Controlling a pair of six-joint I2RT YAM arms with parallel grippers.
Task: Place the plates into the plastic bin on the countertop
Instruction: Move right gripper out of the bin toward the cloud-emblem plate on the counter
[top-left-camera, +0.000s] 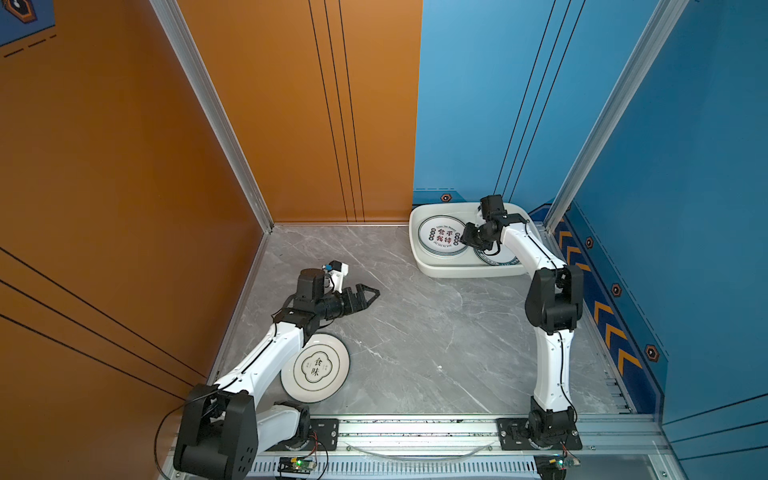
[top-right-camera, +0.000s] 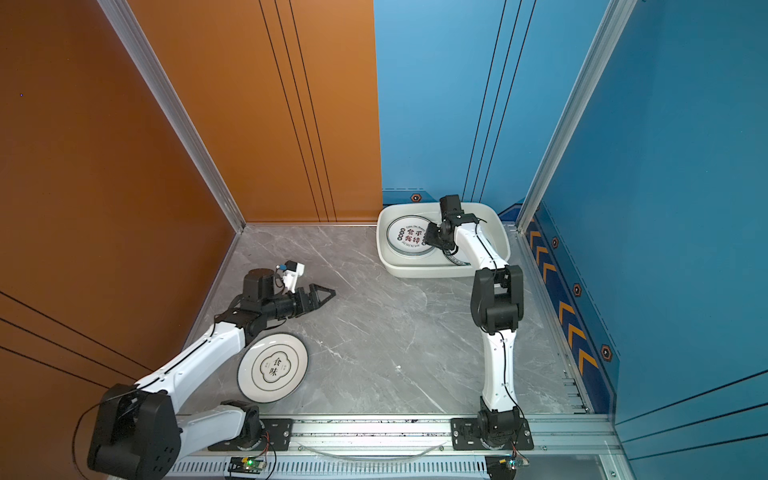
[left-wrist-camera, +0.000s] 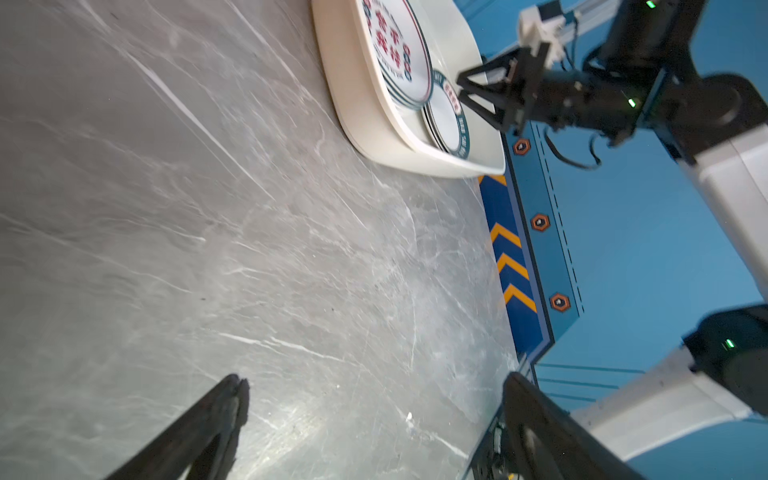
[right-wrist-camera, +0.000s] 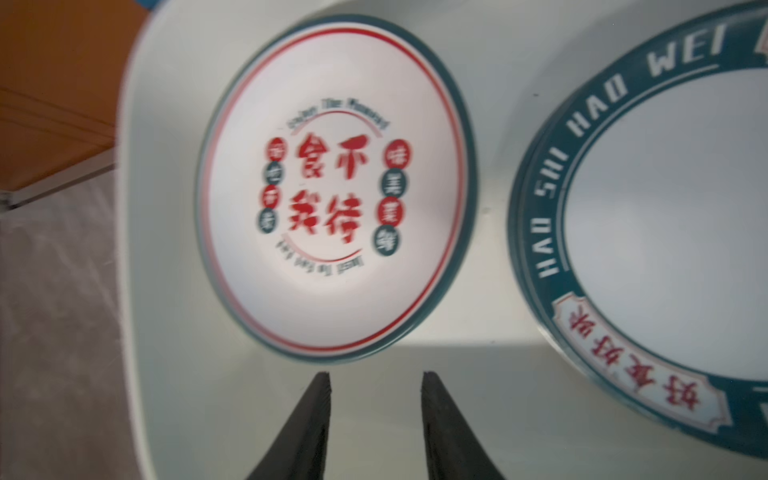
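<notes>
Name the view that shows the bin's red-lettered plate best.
The right wrist view: the red-lettered plate is whole and close, slightly blurred. Both top views show it small; the left wrist view shows it slanted and cropped.

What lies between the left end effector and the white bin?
Nothing but bare grey countertop: the left wrist view shows it running clear from the left end effector to the bin; both top views agree.

Left arm (top-left-camera: 266, 357): folded low, with the forearm lying level behind its claw.
Left gripper (top-left-camera: 370, 295): rolled onto its side, jaws thrown wide, nothing in them.
Right arm (top-left-camera: 548, 365): upright with the elbow high, forearm stretched out behind its claw.
Right gripper (right-wrist-camera: 376, 376): tipped downward, jaws a modest gap apart and empty.
</notes>
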